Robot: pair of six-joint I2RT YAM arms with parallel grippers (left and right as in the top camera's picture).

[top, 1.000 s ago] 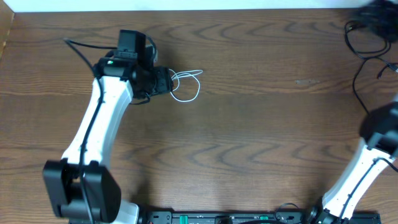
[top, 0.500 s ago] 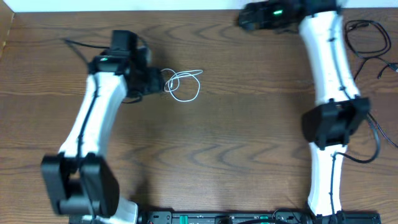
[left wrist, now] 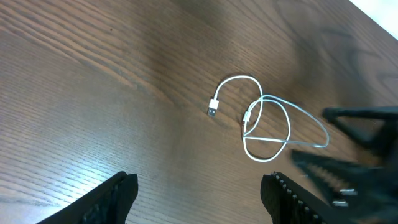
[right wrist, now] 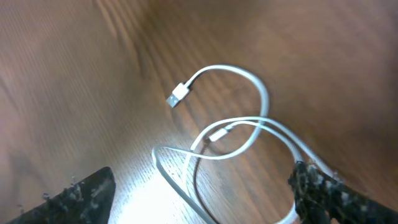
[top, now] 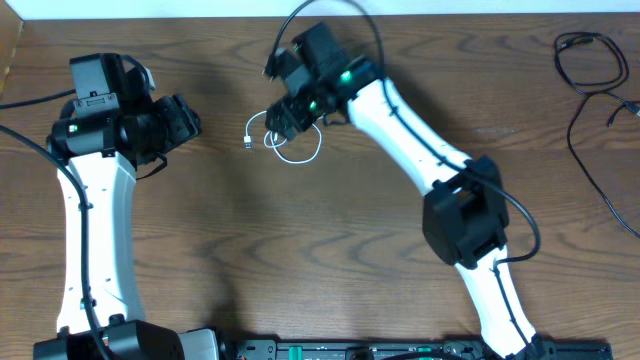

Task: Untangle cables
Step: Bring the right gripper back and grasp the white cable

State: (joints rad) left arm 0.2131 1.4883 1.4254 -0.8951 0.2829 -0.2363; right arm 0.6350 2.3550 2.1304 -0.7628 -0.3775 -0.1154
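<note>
White cable (right wrist: 231, 126) under right fingers (right wrist: 323, 190)

The overhead view looks straight down on the whole table (top: 340, 260). Both wrist views tilt down at it, the right one nearer, and all three share the white cable (top: 296, 160) (left wrist: 213, 111) (right wrist: 178, 94).

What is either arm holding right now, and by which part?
Nothing. The left gripper is open, clear of the white cable; the right gripper hangs over it, jaws spread wide.

The left gripper (top: 192, 120) hung at the left, jaws apart; the right gripper (top: 280, 120), on its outstretched arm, was spread wide too.
</note>
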